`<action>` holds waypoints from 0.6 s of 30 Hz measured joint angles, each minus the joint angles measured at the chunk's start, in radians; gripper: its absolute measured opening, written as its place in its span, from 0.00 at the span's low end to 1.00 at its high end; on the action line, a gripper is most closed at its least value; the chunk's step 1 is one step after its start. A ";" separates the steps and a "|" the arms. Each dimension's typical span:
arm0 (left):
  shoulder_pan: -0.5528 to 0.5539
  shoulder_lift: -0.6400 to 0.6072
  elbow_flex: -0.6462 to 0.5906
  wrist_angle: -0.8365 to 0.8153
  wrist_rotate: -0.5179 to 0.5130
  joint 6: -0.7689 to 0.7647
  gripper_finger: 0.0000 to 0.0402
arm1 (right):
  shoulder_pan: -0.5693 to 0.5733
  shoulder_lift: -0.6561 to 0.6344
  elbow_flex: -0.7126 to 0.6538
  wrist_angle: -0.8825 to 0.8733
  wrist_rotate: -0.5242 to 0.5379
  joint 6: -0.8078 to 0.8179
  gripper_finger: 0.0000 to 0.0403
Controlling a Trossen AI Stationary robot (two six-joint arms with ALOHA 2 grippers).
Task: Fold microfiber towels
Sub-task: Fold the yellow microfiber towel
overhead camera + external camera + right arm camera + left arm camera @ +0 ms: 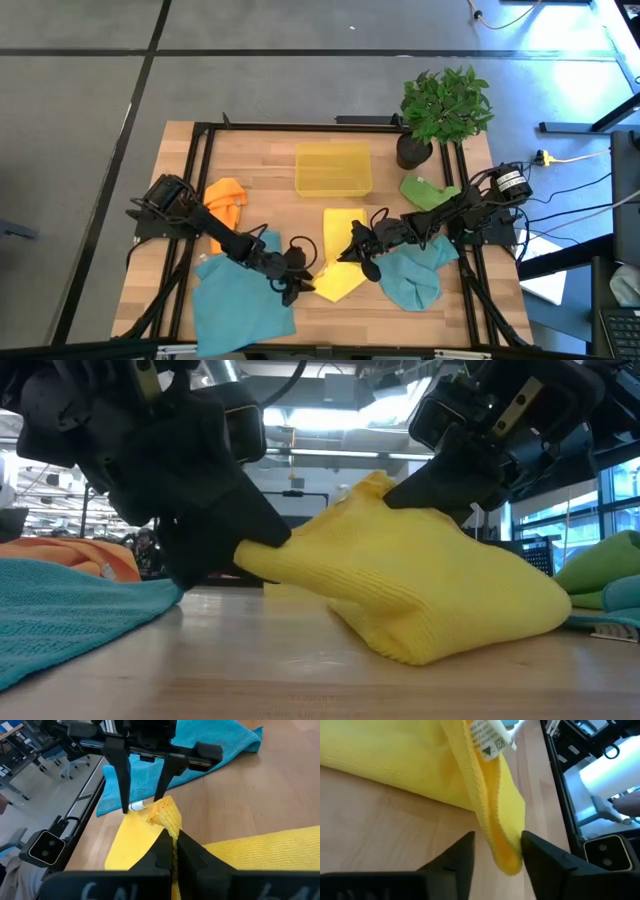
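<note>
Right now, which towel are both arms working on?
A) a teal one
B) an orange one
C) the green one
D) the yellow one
D: the yellow towel lies between them, the right end effector pinching a fold of it and the left end effector straddling its edge.

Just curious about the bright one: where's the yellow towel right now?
High view: the yellow towel lies mid-table, below the yellow bin, between two teal towels.

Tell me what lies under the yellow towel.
Bare wooden table shows around the yellow towel; one end sits off the wood, pinched by the right gripper. What its flat part covers cannot be seen.
</note>
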 joint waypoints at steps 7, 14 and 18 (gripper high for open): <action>0.005 0.000 0.000 0.000 -0.017 0.053 0.07 | -0.001 0.000 0.000 0.000 0.000 -0.001 0.01; 0.005 0.000 0.000 0.000 -0.020 0.078 0.01 | 0.000 0.000 0.000 0.000 0.000 0.000 0.01; 0.005 0.000 0.000 0.000 -0.020 0.089 0.00 | 0.002 0.000 0.000 0.000 0.000 0.001 0.01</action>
